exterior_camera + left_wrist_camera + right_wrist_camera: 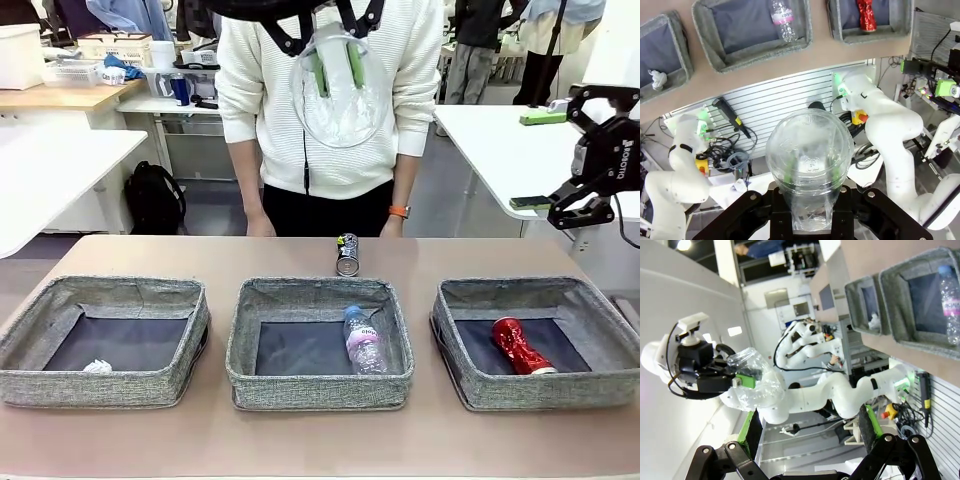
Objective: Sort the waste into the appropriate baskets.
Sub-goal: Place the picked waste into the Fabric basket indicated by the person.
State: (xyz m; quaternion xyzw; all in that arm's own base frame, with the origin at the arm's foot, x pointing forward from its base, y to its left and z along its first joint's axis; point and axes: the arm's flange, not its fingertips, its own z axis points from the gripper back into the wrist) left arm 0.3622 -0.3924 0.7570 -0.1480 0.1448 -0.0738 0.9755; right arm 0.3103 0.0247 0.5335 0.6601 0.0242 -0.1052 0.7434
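Observation:
My left gripper [338, 70] hangs high over the table's far side, shut on a clear plastic cup [342, 108], in front of the person's chest. The left wrist view looks down past the cup [809, 160] at the baskets. Off to the right, above the table, my right gripper [536, 160] is open and holds nothing. Three grey baskets stand in a row. The left one [100, 388] holds a white paper ball [97, 367], the middle one [320, 392] a clear bottle [364, 340], the right one [540, 392] a red crushed can [520, 345]. A dark printed can [347, 254] is on the table behind the middle basket.
The person [330, 120] stands at the far edge with both hands at the table rim. A white table [500, 140] lies behind my right gripper. Bare tabletop [320, 440] runs along the near side of the baskets.

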